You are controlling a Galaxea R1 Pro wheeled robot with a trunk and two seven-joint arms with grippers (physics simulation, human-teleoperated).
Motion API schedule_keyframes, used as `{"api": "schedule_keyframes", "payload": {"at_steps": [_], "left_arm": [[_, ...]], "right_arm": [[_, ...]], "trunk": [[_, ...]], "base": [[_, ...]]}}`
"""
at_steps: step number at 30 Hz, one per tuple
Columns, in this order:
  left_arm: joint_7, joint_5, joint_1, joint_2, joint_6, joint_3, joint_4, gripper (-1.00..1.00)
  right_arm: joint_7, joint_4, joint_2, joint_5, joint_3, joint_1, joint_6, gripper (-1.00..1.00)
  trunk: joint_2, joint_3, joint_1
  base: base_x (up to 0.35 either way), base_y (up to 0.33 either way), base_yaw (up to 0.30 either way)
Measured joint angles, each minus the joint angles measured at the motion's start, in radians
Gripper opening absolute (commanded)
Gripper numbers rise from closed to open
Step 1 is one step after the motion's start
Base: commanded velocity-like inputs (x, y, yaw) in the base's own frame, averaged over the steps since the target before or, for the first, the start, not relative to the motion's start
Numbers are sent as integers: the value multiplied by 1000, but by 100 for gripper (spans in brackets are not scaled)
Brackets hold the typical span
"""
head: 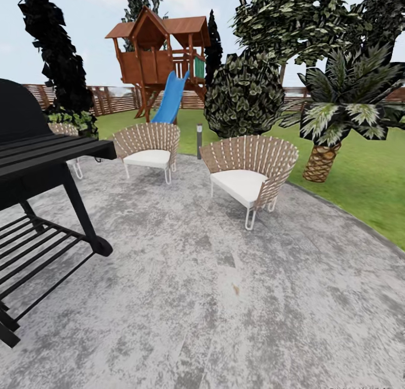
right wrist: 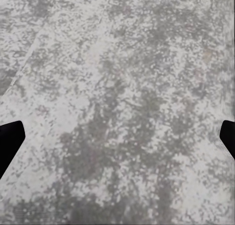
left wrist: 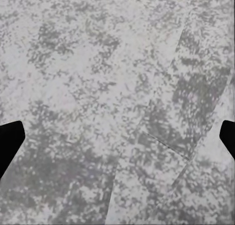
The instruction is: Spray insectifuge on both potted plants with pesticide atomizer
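The pesticide atomizer and the two potted plants are out of view. The head view looks across the garden's mottled grey paved circle (head: 225,299) to the green lawn (head: 360,175) and the brown slat fence (head: 112,99). My left gripper (left wrist: 117,139) hangs over bare paving, open, its black fingertips (left wrist: 10,137) far apart at the picture's edges with nothing between them. My right gripper (right wrist: 117,139) is likewise open over the paving, with its fingertips (right wrist: 10,139) wide apart.
A black grill (head: 39,169) with a slatted lower shelf stands close at the left. Two wicker chairs (head: 147,147) (head: 250,169) sit at the paving's far side, with a grey bollard light (head: 199,141) between them. A palm (head: 323,158), a bush (head: 244,93) and a wooden playhouse (head: 160,51) stand behind.
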Motion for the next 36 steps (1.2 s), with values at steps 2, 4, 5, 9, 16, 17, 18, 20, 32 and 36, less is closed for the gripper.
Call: {"api": "schedule_keyframes", "payload": {"at_steps": [2,4,5,9,16,17,18,20,32,36], "left_arm": [[0,0,0,0,0,0,0,100],[0,0,0,1,0,0,0,100],[0,0,0,1,0,0,0,100],[0,0,0,1,0,0,1,100],[1,0,0,1,0,0,1,100],[1,0,0,1,0,0,1,100],[0,0,0,1,0,0,1,100],[0,0,0,1,0,0,1,100],[-1,0,0,1,0,0,1,100],[0,0,0,1,0,0,1,100]], "right_arm": [[0,0,0,0,0,0,0,100],[0,0,0,0,0,0,0,100],[0,0,0,0,0,0,0,100],[0,0,0,0,0,0,0,100],[0,0,0,0,0,0,0,100],[0,0,0,0,0,0,0,100],[0,0,0,0,0,0,0,100],[0,0,0,0,0,0,0,100],[-1,0,0,0,0,0,0,100],[-1,0,0,0,0,0,0,100]], "trunk": [[0,-1,0],[0,-2,0],[0,-2,0],[0,-4,0],[0,-6,0],[0,-7,0],[0,-7,0],[0,-8,0],[0,-10,0],[0,-10,0]], "base": [[130,0,-287],[55,0,-287],[26,0,-287],[9,0,-287],[1,0,-287],[0,0,-287],[0,0,-287],[0,0,-287],[0,0,-247],[0,0,-26]]}}
